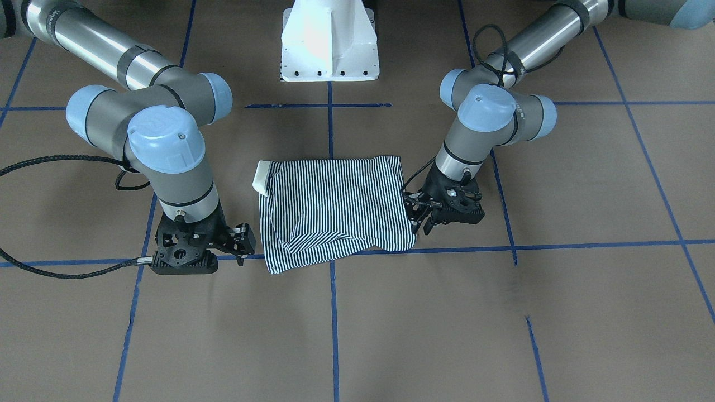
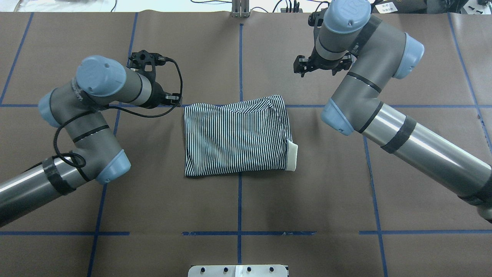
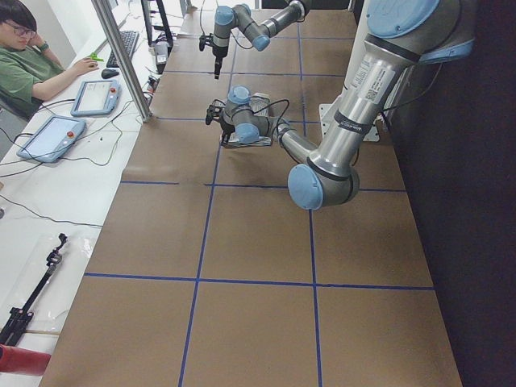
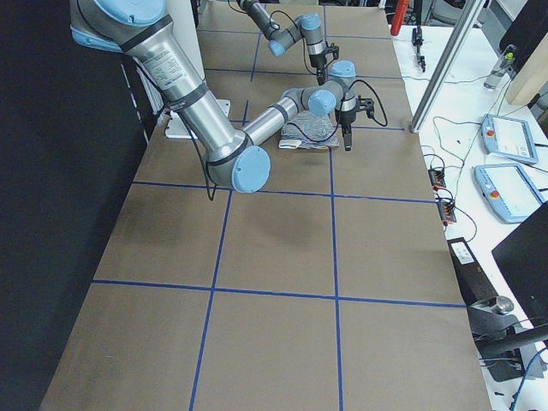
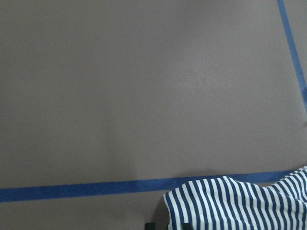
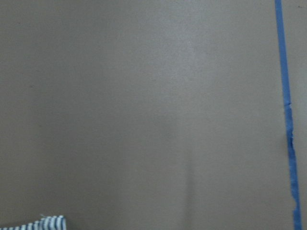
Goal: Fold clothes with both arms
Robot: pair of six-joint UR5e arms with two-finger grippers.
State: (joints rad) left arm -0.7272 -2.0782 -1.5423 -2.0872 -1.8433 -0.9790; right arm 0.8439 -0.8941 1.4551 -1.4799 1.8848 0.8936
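Note:
The striped polo shirt [image 1: 335, 206] lies folded into a rough rectangle in the middle of the brown table [image 2: 238, 192]. Its cream collar [image 2: 292, 156] sticks out at the near right corner in the overhead view. My left gripper [image 1: 422, 223] hangs low, just off the shirt's far left corner [image 2: 187, 107], fingers apart and holding nothing. The left wrist view shows that striped corner [image 5: 240, 203] at its bottom edge. My right gripper [image 2: 303, 69] is off the shirt's far right corner, apart from the cloth, open and empty. The right wrist view shows a sliver of stripes [image 6: 43, 224].
The white pedestal base [image 1: 329, 44] stands on the robot's side of the shirt. Blue tape lines [image 2: 239, 57] grid the table. An operator [image 3: 24, 64] sits at a side desk with tablets [image 3: 97, 97] past the table's far edge.

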